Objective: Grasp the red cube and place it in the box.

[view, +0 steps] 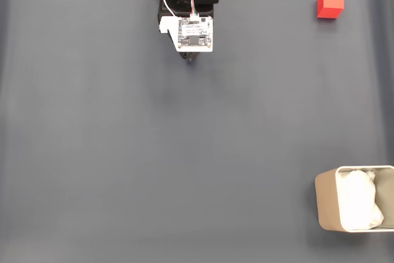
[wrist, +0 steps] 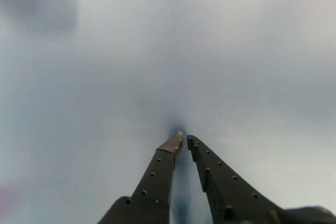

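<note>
- The jaws [wrist: 184,140] sit at the top centre of the fixed view, tips nearly together with nothing between them, over the bare dark worktop [view: 154,152].
- The red cube [view: 330,3] lies on the worktop well to the right of the jaws.
- The box [view: 326,204], white lining inside, stands far below and right of them.
</note>
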You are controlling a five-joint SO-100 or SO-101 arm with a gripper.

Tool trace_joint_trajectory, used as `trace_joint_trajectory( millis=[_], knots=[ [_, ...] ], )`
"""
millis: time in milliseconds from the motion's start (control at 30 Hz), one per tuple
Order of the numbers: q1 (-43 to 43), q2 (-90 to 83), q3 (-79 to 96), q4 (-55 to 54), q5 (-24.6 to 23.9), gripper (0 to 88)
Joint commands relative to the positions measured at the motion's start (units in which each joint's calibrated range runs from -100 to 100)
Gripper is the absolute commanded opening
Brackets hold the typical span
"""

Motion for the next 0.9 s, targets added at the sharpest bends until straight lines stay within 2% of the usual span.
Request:
trace_joint_trajectory(
  millis=[0, 867],
  knots=[
    [0.54, 0.0, 0.45, 1.19, 0.15, 0.1],
    [0.26, 0.0, 0.45, 1.19, 0.2, 0.1]
  ],
)
